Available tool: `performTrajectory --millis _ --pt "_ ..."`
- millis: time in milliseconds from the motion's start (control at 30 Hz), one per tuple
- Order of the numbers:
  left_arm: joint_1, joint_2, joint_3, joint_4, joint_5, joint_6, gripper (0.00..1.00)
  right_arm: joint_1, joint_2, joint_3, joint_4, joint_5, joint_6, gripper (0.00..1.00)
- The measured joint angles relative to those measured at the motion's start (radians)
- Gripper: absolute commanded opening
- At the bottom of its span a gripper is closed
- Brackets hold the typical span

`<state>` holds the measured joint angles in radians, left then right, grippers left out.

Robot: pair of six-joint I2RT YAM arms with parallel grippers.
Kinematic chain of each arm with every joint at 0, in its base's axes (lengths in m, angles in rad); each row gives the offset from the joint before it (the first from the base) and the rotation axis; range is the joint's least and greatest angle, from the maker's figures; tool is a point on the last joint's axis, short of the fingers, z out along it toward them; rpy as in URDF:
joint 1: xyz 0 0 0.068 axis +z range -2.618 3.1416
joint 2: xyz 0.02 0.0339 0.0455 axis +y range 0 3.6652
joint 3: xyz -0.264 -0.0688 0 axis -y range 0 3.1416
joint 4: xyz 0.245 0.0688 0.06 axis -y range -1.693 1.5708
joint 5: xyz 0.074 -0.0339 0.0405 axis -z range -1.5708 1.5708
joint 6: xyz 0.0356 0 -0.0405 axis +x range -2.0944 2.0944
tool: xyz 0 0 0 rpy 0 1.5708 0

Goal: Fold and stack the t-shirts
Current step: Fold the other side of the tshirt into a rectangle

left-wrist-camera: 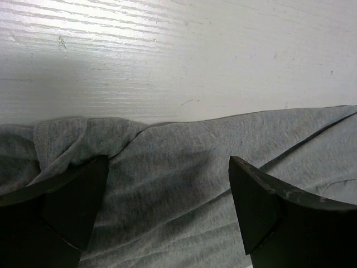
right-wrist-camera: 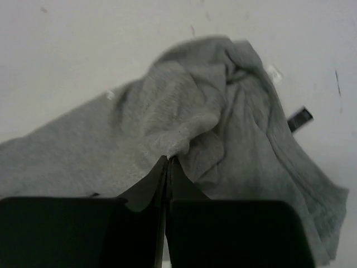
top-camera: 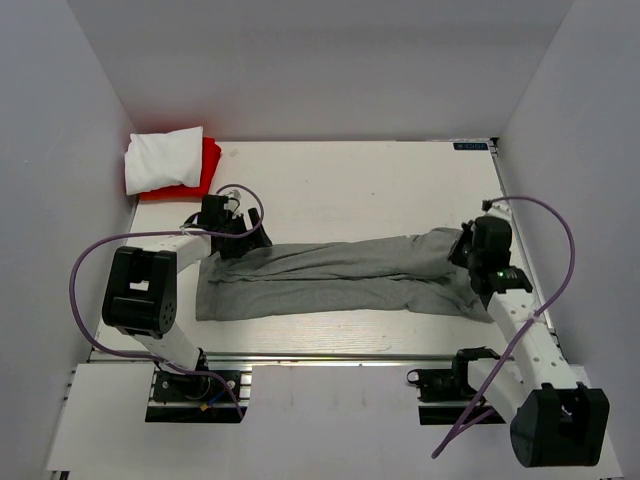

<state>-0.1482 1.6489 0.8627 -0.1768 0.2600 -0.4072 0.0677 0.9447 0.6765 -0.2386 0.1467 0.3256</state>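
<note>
Three t-shirts are lying on a white table (top-camera: 400,190) that pale grey walls (top-camera: 320,70) are enclosing on three sides. Top view: the grey t-shirt (top-camera: 330,278) is stretching as a long band, folded lengthwise, across the near half of the table. The white t-shirt (top-camera: 163,160) is sitting folded on the red t-shirt (top-camera: 207,168) in the far left corner, well apart from the grey one. The left gripper (top-camera: 240,240) is standing at the band's left end and the right gripper (top-camera: 464,252) at its right end. Left wrist view: the two fingers (left-wrist-camera: 70,195) are standing wide apart over the grey cloth's wrinkled far edge, with the streaked, glare-lit tabletop lying beyond. Right wrist view: the jaws are pressing together, pinching a raised fold of the bunched grey cloth.
</note>
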Motion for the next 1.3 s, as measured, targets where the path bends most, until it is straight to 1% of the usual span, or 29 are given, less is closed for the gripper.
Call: performTrajectory --millis 200,300,433,467,500,533,633,667,733,767,833,867,900,933,967,1000,1033,1133,1300 --pt "0.0 0.005 0.0 0.005 0.002 0.0 1.0 0.0 -0.117 -0.176 -0.092 0.107 0.098 0.0" --pt "0.0 0.008 0.002 0.007 0.003 0.0 1.0 -0.001 -0.139 -0.203 -0.172 0.171 0.182 0.0" --pt "0.0 0.015 0.01 0.006 0.005 0.0 1.0 -0.002 -0.097 -0.2 -0.257 0.229 0.276 0.0" --pt "0.0 0.018 0.014 0.003 0.006 0.0 1.0 -0.002 -0.069 -0.2 -0.277 0.231 0.297 0.0" --pt "0.0 0.021 0.018 0.002 0.006 0.0 1.0 -0.002 -0.041 -0.199 -0.298 0.23 0.314 0.02" --pt "0.0 0.022 0.019 0.001 0.006 0.0 1.0 -0.002 -0.016 -0.199 -0.315 0.228 0.328 0.0" --pt "0.0 0.023 0.021 -0.001 0.006 0.0 1.0 -0.002 0.05 -0.199 -0.352 0.216 0.357 0.0" --pt "0.0 0.023 0.021 -0.002 0.006 0.0 1.0 -0.002 0.067 -0.199 -0.359 0.212 0.366 0.06" --pt "0.0 0.023 0.022 -0.002 0.006 0.0 1.0 -0.002 0.09 -0.197 -0.367 0.206 0.38 0.16" --pt "0.0 0.023 0.022 -0.003 0.006 0.0 1.0 -0.002 0.096 -0.192 -0.369 0.204 0.38 0.33" --pt "0.0 0.024 0.024 -0.006 0.005 0.0 1.0 -0.002 0.101 -0.166 -0.388 0.203 0.375 0.43" --pt "0.0 0.024 0.024 -0.007 0.004 0.0 1.0 -0.002 0.101 -0.145 -0.397 0.206 0.367 0.57" --pt "-0.001 0.024 0.025 -0.008 0.003 0.0 1.0 -0.002 0.101 -0.12 -0.406 0.208 0.361 0.61" --pt "-0.002 0.024 0.025 -0.008 0.002 0.0 1.0 -0.002 0.101 -0.083 -0.418 0.213 0.345 0.66" --pt "-0.002 0.024 0.025 -0.008 0.002 0.001 1.0 -0.002 0.097 -0.043 -0.419 0.215 0.32 0.69" --pt "-0.003 0.023 0.025 -0.009 0.001 0.002 1.0 -0.002 0.09 0.0 -0.417 0.213 0.294 0.88" --pt "-0.003 0.023 0.026 -0.01 0.0 0.003 1.0 -0.002 0.079 0.038 -0.407 0.209 0.273 0.9" --pt "-0.003 0.023 0.026 -0.013 -0.006 0.006 1.0 -0.002 0.035 0.12 -0.353 0.18 0.18 0.9" --pt "-0.005 0.023 0.03 -0.022 -0.014 0.008 1.0 -0.003 0.048 0.171 -0.266 0.135 0.091 0.9"
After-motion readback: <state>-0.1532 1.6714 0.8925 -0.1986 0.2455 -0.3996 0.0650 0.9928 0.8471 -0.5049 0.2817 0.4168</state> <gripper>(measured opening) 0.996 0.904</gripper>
